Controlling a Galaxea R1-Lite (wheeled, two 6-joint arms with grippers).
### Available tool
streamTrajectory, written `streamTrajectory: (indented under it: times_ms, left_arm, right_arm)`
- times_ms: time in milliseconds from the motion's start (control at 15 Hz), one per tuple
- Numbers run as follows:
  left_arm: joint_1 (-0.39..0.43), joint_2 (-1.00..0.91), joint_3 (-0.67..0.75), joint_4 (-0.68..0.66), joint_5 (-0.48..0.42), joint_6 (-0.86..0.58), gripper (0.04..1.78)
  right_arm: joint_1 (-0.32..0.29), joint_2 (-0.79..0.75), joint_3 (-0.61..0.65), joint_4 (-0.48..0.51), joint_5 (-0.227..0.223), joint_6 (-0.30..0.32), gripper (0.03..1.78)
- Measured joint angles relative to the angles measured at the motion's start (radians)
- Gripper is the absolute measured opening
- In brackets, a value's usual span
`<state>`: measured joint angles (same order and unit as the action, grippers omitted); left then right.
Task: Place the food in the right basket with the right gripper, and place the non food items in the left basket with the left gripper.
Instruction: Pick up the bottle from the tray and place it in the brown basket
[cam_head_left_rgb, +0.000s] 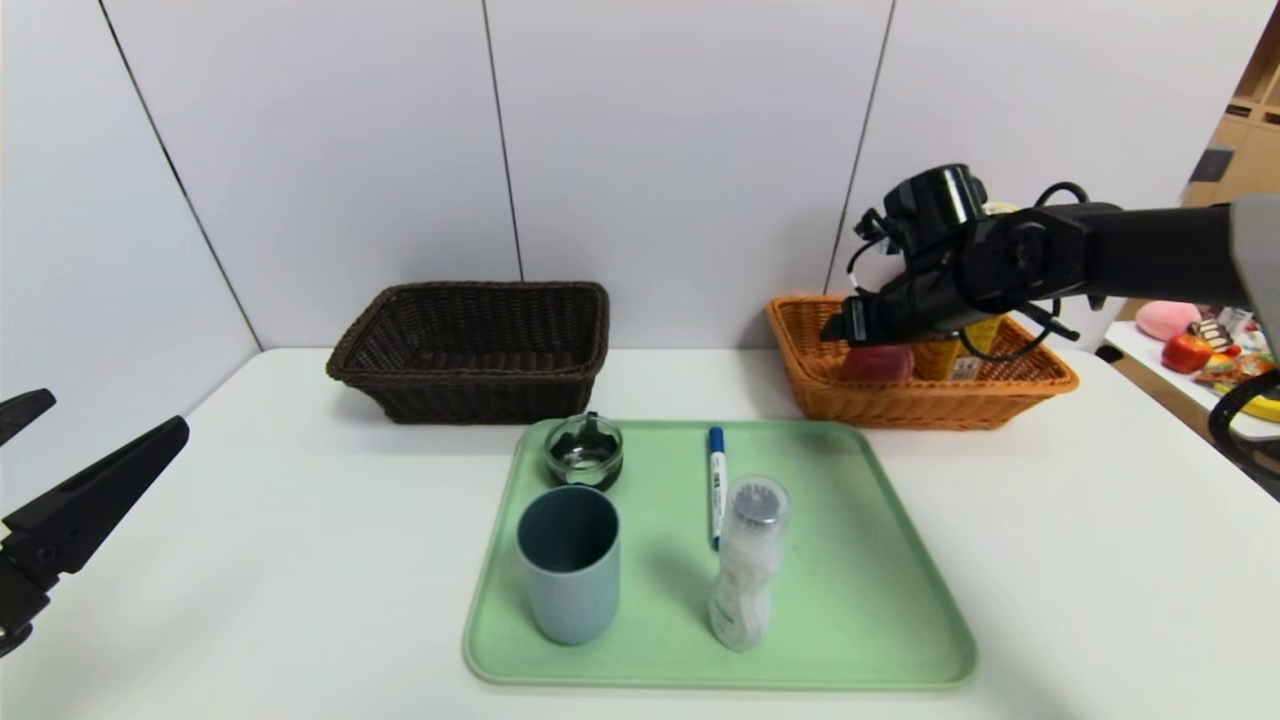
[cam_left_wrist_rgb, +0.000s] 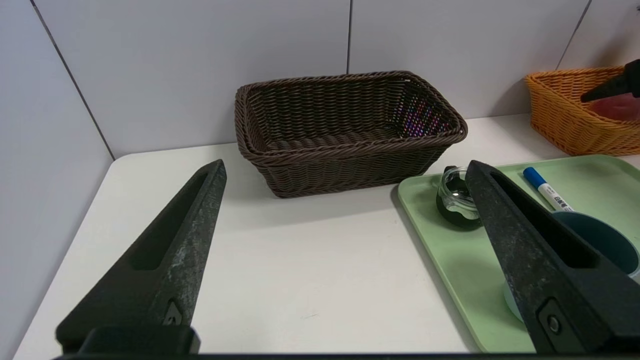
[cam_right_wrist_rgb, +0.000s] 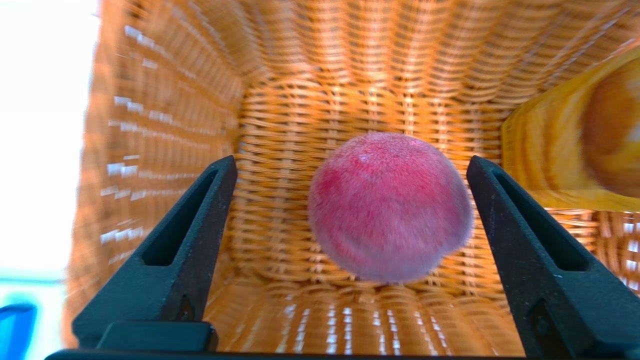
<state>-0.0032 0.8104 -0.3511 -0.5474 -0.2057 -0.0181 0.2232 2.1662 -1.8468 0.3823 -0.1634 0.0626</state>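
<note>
Fuzzy pink-red peach (cam_right_wrist_rgb: 390, 207) sits in the orange basket (cam_head_left_rgb: 1040, 385), between the right gripper's (cam_right_wrist_rgb: 350, 167) spread fingers, not touching either. Looks released. It's round, velvety skin, darker red blotch on one side. I'd guess light and slightly soft; the fuzz gives good friction, so grip across the widest part, gentle squeeze. A yellow package (cam_right_wrist_rgb: 565, 145) lies just beside it in the same basket.

Left gripper (cam_left_wrist_rgb: 345, 167) hangs over the table's left edge, jaws wide apart, holding nothing. Brown basket (cam_left_wrist_rgb: 350, 130) ahead of it has nothing in it.

Green tray (cam_head_left_rgb: 880, 620) carries only non-food, by the look of it:
- blue-grey cup (cam_head_left_rgb: 568, 565), upright, rigid, likely light. Pinch one wall at the rim.
- clear bottle (cam_head_left_rgb: 748, 565), upright, tall and narrow, tips easily. Take mid-body.
- blue marker (cam_head_left_rgb: 716, 480), lying flat, thin. Pinch across the barrel.
- small dark glass jar (cam_head_left_rgb: 584, 452), fragile, slippery. Grip the body's sides.

Food side seems done; left arm's work hasn't started.
</note>
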Motion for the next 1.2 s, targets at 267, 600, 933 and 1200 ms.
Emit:
streamTrajectory:
  times_ms: [267, 600, 933, 1200]
  left_arm:
    - [0.0, -0.004, 0.004, 0.0, 0.001, 0.0, 1.69]
    - [0.0, -0.011, 0.014, 0.0, 0.004, -0.021, 1.69]
    - [0.0, -0.029, 0.037, 0.0, 0.003, -0.022, 1.69]
    - [0.0, -0.041, 0.045, 0.001, 0.005, -0.021, 1.69]
  right_arm:
    - [0.084, -0.127, 0.049, -0.01, 0.002, 0.002, 1.64]
    - [0.2, -0.336, 0.356, -0.283, 0.016, 0.004, 1.67]
    - [0.214, -0.661, 0.911, -0.68, 0.124, -0.013, 1.69]
    - [0.191, -1.006, 1.292, -0.853, 0.277, -0.01, 1.69]
